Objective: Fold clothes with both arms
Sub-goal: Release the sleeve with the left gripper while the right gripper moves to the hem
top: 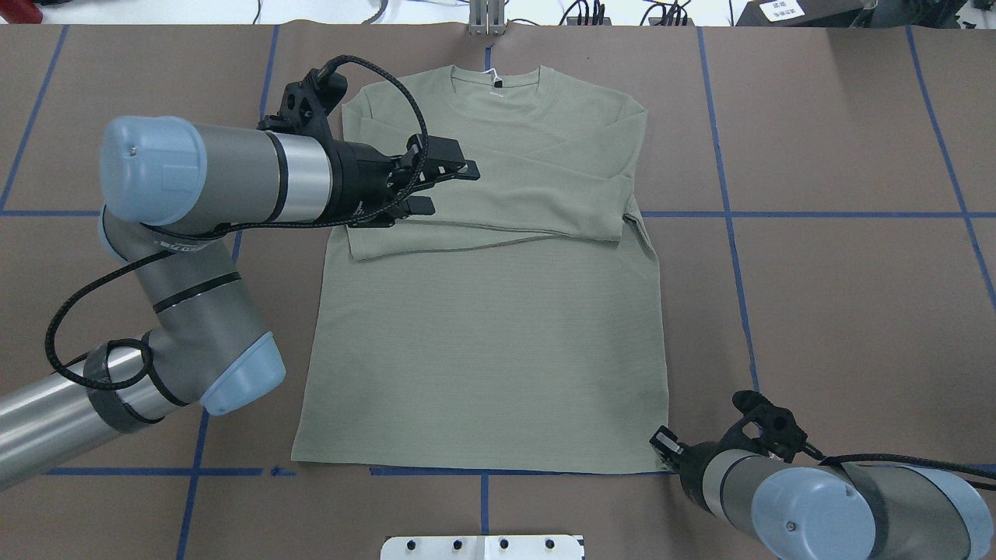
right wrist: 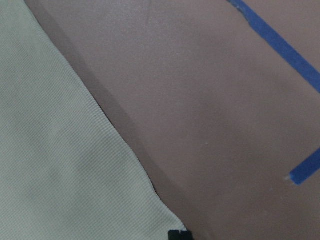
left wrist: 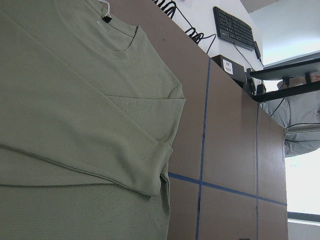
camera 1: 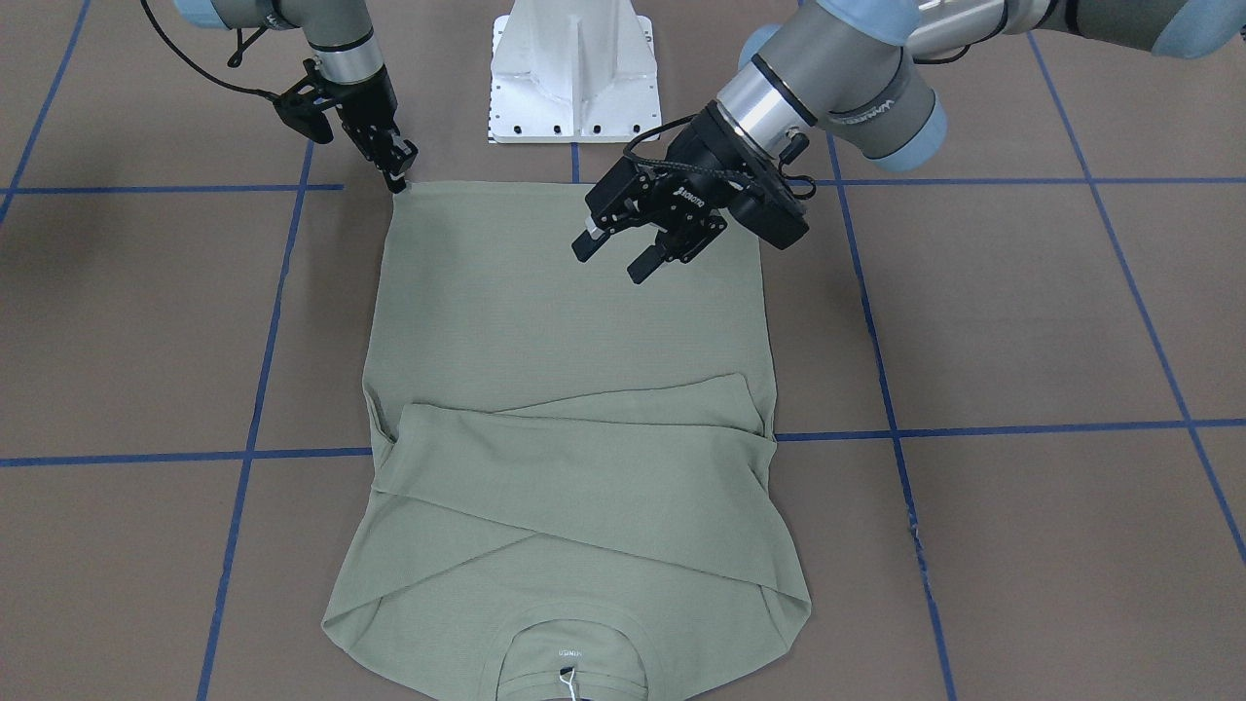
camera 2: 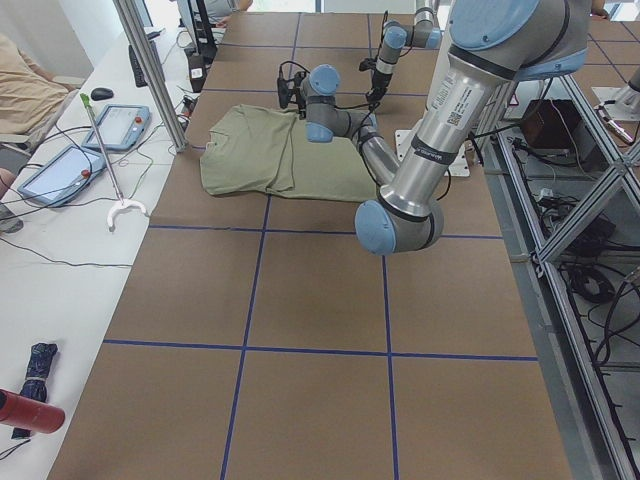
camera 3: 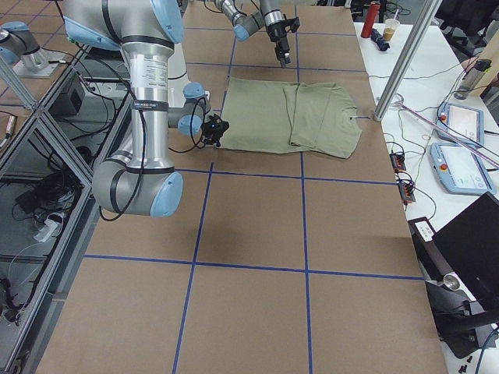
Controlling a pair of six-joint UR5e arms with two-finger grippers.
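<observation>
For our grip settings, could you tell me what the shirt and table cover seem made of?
Shirt: apparently a soft, matte fine-ribbed knit; tiny ridges show in the right wrist view. Table cover: probably matte brown paper or card, smooth and unwoven.

- "ROBOTIQ" brand name in white letters on the black body of the left gripper (camera 1: 613, 259).
- Small white lettering on the grey wrist of the left arm (camera 1: 857, 92), too small to read.
- Tiny white print inside the collar of the shirt (camera 1: 574, 321), not legible.

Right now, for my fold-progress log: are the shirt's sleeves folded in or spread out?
Folded in. Both sleeves lie crossed over the chest of the shirt; its lower body lies flat, unfolded.
</observation>
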